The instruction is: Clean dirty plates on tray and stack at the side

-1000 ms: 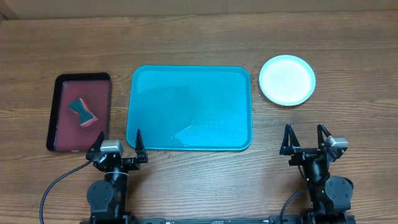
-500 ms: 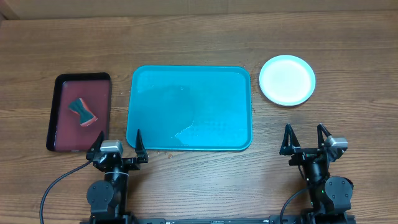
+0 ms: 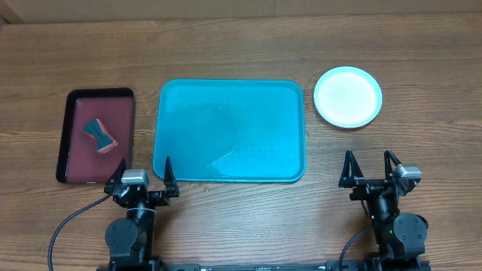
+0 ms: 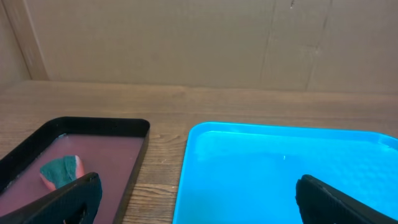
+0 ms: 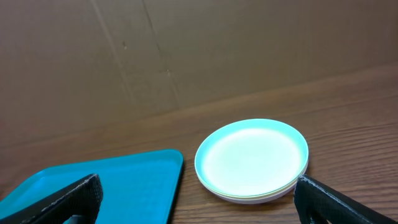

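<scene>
Plates (image 3: 347,97), seemingly stacked, beside tray (image 3: 226,113)

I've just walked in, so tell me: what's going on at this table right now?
Nothing is being handled. The left tool and the right tool are open and empty at the near edge of the table. The teal tray holds no plates, only what looks like a wet patch. The plates sit stacked on the table to its right, a pale aqua one on top. A sponge lies in the dark red tray on the left. The job looks finished.
</scene>
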Controlling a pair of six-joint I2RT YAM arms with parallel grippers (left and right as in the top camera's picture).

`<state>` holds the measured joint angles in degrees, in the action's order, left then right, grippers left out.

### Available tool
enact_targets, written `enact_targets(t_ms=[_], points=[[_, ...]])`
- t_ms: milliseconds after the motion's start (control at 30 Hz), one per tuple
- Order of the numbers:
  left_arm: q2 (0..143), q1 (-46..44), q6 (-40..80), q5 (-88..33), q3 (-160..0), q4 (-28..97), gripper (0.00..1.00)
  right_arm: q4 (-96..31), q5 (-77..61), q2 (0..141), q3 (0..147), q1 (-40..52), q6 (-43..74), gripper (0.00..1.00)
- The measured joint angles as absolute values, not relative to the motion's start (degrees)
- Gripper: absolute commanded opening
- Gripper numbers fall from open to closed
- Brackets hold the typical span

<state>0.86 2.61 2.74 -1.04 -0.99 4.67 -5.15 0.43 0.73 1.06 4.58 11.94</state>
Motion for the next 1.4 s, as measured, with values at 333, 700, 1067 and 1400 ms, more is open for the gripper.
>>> enact_targets(t_ms=[333, 700, 1067, 1400], points=[[0.9, 2.6, 2.7, -1.0, -1.0, 4.7, 1.00, -5.2, 0.3, 0.7, 1.1, 4.6, 5.8, 1.00], [0.9, 2.6, 2.7, -1.0, -1.0, 4.7, 1.00, -5.2, 0.2, 0.7, 1.1, 4.6, -5.5, 1.00], [0.9, 2.6, 2.7, -1.0, -1.0, 4.7, 1.00, -5.2, 0.2, 0.7, 1.1, 4.6, -7.2, 1.00], [0.9, 2.6, 2.7, -1.0, -1.0, 4.7, 1.00, -5.2, 0.2, 0.7, 1.1, 4.6, -7.4, 1.00]])
